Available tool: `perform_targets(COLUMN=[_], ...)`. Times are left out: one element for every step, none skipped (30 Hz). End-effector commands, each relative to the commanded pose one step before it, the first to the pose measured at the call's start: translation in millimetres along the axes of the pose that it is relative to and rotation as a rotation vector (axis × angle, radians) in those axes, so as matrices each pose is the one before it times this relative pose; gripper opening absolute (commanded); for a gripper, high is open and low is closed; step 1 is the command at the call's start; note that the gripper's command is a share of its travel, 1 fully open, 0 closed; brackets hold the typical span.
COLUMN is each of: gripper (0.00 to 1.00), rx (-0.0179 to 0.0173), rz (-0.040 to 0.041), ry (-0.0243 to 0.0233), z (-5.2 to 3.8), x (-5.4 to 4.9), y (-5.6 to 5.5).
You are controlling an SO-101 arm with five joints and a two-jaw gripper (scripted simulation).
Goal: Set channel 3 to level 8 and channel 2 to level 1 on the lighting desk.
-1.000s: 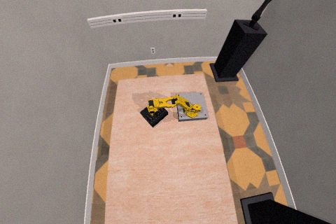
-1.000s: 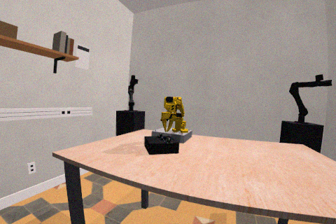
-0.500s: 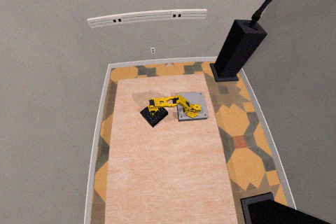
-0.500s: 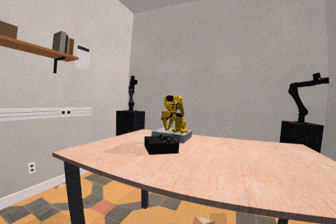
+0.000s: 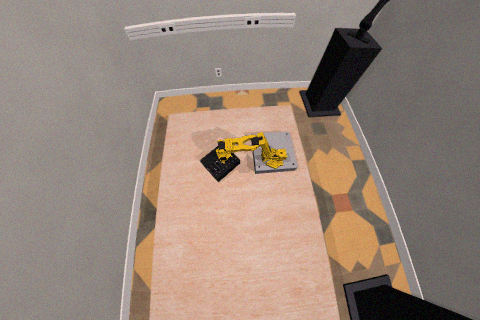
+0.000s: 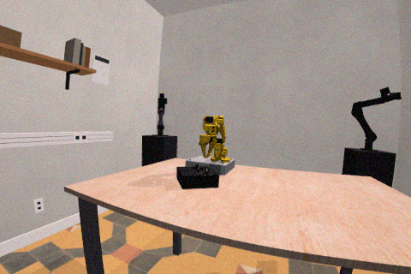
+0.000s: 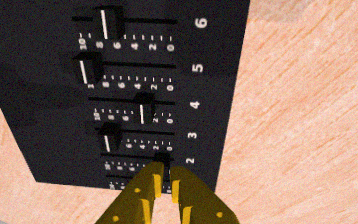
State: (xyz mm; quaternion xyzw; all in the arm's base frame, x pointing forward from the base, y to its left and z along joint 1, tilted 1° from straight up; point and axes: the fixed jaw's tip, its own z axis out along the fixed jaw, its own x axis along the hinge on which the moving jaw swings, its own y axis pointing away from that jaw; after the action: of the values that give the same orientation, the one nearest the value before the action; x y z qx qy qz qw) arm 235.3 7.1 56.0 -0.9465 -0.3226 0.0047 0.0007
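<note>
We judge the channel 2 fader (image 7: pixel 161 160), on the lighting desk (image 5: pixel 219 170) (image 6: pixel 198 178) (image 7: pixel 55 150) left of the arm's base, light and slideable, best pushed at its cap's side by the closed, empty end effector (image 5: pixel 224 159) (image 6: pixel 206 156) (image 7: pixel 167 167), though contact is unclear.

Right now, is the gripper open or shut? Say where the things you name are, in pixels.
Shut: the gripper (image 5: pixel 225 161) (image 6: pixel 206 157) (image 7: pixel 167 167) has its two fingertips drawn nearly together in the wrist view, with no fader knob visible between them.
</note>
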Motion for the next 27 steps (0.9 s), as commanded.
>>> perform_targets(gripper=[0.00, 0.00, 0.00, 0.00, 0.00, 0.00, 0.00, 0.00, 0.00, 0.00, 0.00, 0.00, 0.00, 0.00, 0.00, 0.00, 0.00, 0.00, 0.00, 0.00, 0.00, 0.00, 0.00, 0.00, 0.00, 0.00, 0.00], rx=[-0.00598, 0.00000, 0.00000, 0.00125, 0.00116, 0.00105, 0.00095, 0.00084, 0.00073, 0.00061, 0.00051, 0.00040, 0.00031, 0.00021, 0.00014, 0.00007, 0.00003, 0.00000, 0.00000, 0.00000, 0.00000, 0.00000, 0.00000, 0.00000, 0.00000, -0.00001, 0.00000], rz=[0.00166, 0.00000, 0.00000, 0.00001, 0.00001, 0.00001, 0.00001, 0.00000, 0.00000, 0.00000, 0.00000, 0.00000, 0.00000, 0.00000, 0.00000, 0.00000, 0.00000, 0.00000, 0.00000, 0.00000, 0.00000, 0.00003, 0.00008, 0.00016, 0.00025, 0.00037, 0.00052], ry=[0.01083, 0.00000, 0.00000, -0.00186, -0.00173, -0.00157, -0.00142, -0.00124, -0.00109, -0.00091, -0.00076, -0.00059, -0.00046, -0.00031, -0.00021, -0.00010, -0.00005, 0.00000, 0.00000, 0.00000, 0.00000, 0.00001, 0.00000, 0.00001, 0.00000, 0.00001, 0.00000], z=[-1.023, 0.000, 0.000, 0.133, 0.150, 0.156, 0.159, 0.153, 0.145, 0.129, 0.112, 0.091, 0.072, 0.051, 0.034, 0.017, 0.008, 0.000, 0.000, 0.000, 0.001, -0.001, 0.000, -0.002, -0.001, -0.003, -0.002], x=[-6.05, 0.00, 0.00, -1.62, -1.52, -1.39, -1.27, -1.13, -0.98, -0.83, -0.69, -0.55, -0.41, -0.29, -0.19, -0.10, -0.04, 0.00, 0.00, 0.00, 0.00, 0.00, 0.00, 0.00, 0.00, 0.01, 0.01], y=[-5.42, 0.00, 0.00, -1.09, -1.02, -0.94, -0.85, -0.76, -0.66, -0.56, -0.46, -0.37, -0.28, -0.20, -0.13, -0.07, -0.03, 0.00, 0.00, 0.00, 0.00, 0.00, 0.00, -0.01, -0.01, -0.02, -0.02])
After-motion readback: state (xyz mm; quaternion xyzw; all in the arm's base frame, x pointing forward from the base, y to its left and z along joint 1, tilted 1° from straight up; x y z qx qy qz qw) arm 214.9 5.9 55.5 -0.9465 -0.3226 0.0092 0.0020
